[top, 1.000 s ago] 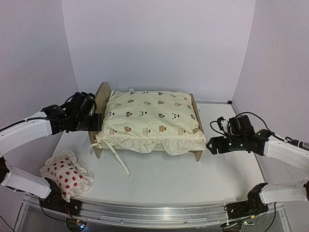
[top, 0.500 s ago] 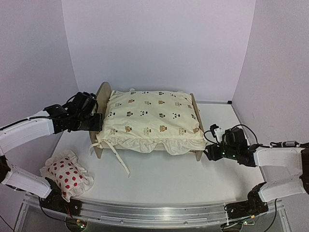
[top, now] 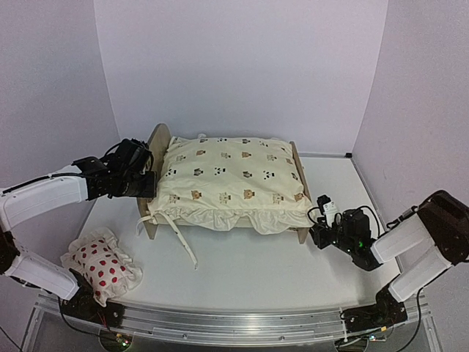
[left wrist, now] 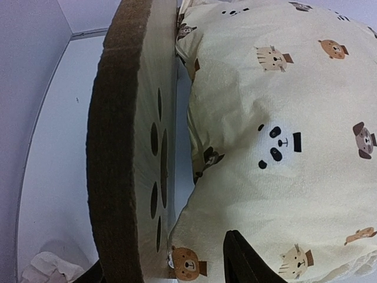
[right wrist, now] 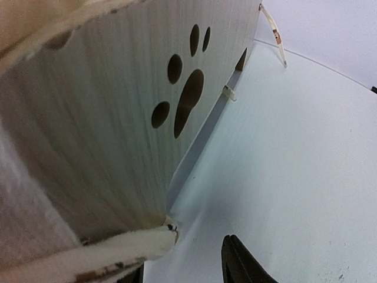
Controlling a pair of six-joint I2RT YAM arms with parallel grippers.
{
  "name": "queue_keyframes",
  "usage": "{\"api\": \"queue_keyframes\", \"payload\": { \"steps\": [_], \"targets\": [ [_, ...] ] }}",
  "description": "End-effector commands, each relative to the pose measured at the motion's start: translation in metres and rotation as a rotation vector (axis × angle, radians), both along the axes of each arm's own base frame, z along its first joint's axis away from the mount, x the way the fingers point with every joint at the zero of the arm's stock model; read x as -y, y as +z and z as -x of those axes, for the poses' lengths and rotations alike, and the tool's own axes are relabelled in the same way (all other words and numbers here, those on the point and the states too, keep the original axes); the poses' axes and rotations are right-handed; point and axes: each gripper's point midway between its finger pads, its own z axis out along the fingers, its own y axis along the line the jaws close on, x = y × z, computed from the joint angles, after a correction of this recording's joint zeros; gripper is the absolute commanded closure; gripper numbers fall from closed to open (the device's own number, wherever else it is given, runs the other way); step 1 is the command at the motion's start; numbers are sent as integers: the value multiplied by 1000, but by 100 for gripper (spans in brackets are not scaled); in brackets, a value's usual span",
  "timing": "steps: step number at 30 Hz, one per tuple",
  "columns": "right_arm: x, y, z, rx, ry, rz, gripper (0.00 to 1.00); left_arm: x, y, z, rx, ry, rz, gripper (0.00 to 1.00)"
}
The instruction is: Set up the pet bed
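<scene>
The pet bed (top: 156, 141) stands mid-table, a light-wood frame. The cream animal-print cushion (top: 231, 183) lies on it and hides its base. My left gripper (top: 149, 183) is at the rounded headboard (left wrist: 126, 147). Its jaws are open in the left wrist view (left wrist: 165, 271), one finger outside the headboard and the other over the cushion's corner (left wrist: 277, 147). My right gripper (top: 316, 235) is low on the table at the near corner of the footboard (right wrist: 118, 118). Its jaws are open in the right wrist view (right wrist: 182, 271), on either side of the footboard's edge.
The small white pillow with red spots (top: 102, 265) lies at the front left near the left arm's base. The cushion's ties (top: 183, 246) trail onto the table in front of the bed. Walls close in the table at the back and on both sides.
My right arm has dropped and moved left, from beside the bed down to the footboard's near corner. My left gripper has barely moved at the headboard.
</scene>
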Motion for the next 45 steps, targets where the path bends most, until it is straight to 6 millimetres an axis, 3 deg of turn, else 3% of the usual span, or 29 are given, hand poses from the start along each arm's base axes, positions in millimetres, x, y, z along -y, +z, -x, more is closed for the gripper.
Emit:
{"api": "queue_keyframes", "payload": {
  "steps": [1,4,10,14,25,30,35,37,39,41,45],
  "targets": [
    [-20,45,-15,213,62,-90,56,20,23,-12,54,-40,83,50],
    [-23,49,-16,237,79,-100,65,18,24,-12,57,-36,82,50],
    [-18,70,-7,270,66,-148,100,16,24,-15,65,-29,86,54],
    [-15,81,-2,189,69,-105,100,12,20,-19,65,-11,75,57],
    [-4,186,-3,138,31,1,100,13,15,-25,69,-15,89,60],
    [-2,217,-3,96,14,5,100,13,14,-24,70,-17,92,60],
    [-6,223,3,20,21,-42,100,12,18,-22,79,-27,95,60],
    [-8,209,11,-77,31,-42,100,12,21,-21,84,-34,95,60],
    [-13,196,25,-197,54,-71,89,12,26,-20,93,-45,93,58],
    [-19,190,41,-297,88,-118,70,12,32,-20,103,-53,91,52],
    [-27,201,67,-389,139,-212,46,13,40,-21,110,-59,85,50]
  ]
}}
